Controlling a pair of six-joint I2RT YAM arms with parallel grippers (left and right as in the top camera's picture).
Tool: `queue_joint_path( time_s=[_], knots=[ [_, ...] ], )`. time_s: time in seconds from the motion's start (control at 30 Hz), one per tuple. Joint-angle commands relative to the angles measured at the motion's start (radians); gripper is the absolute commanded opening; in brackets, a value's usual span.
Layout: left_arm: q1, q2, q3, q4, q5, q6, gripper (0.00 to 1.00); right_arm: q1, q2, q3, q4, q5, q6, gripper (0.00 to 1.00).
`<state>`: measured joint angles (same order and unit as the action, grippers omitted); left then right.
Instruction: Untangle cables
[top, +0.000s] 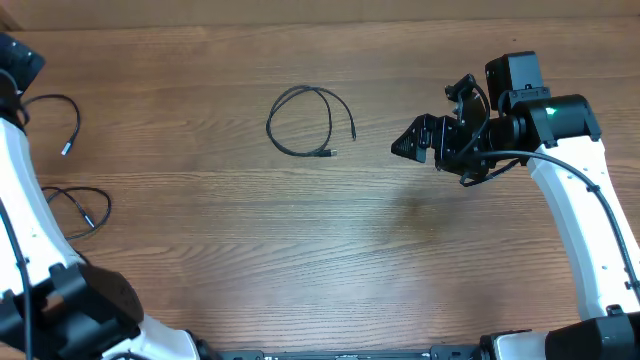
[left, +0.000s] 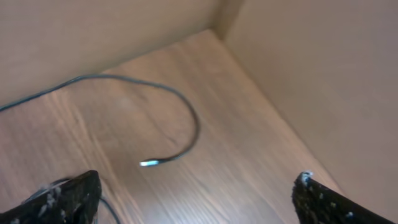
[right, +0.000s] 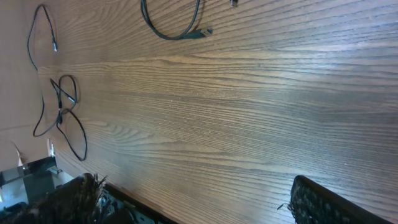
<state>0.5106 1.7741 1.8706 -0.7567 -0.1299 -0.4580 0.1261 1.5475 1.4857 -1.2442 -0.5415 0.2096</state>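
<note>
three cables (top: 305, 122) lie on the table (top: 300, 260); left pincer (left: 198, 180) and right pincer (right: 196, 183) released, empty.

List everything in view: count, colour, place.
Looped cable: 1, black, far centre of the table.
Silver-tipped cable: 1, black, far-left corner.
Tangled cable loops: strand count unclear, black, left edge, nearer than the silver-tipped one.
Table: 1, brown wood, under everything.
Left arm: 1, white, left side.
Right arm: 1, white, right side.
Left gripper: black fingers apart, over the corner cable.
Right gripper: black fingers apart, empty, right of the loop.
</note>
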Motion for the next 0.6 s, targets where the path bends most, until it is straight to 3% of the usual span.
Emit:
queue_joint_path(
  time_s=[0.0,0.03,0.2,0.4,0.57],
  knots=[
    [-0.085,-0.127,0.018,-0.034,0.066,0.094,0.83,0.005,-0.008,0.019,0.005,0.01,0.003,0.97],
    [-0.11,-0.143,0.018,-0.05,0.077,0.1,0.8,0.005,-0.008,0.019,0.005,0.01,0.003,0.97],
    [-0.283,-0.161,0.014,-0.129,0.146,0.1,0.83,0.005,-0.008,0.019,0.0,0.053,0.005,0.97],
    [-0.509,-0.064,0.008,-0.207,0.149,0.107,0.83,0.003,0.002,0.019,-0.023,0.131,0.031,0.98],
    [-0.66,0.053,0.008,-0.225,0.15,0.093,0.73,0.004,0.005,0.014,-0.045,0.186,0.03,0.98]
  ],
)
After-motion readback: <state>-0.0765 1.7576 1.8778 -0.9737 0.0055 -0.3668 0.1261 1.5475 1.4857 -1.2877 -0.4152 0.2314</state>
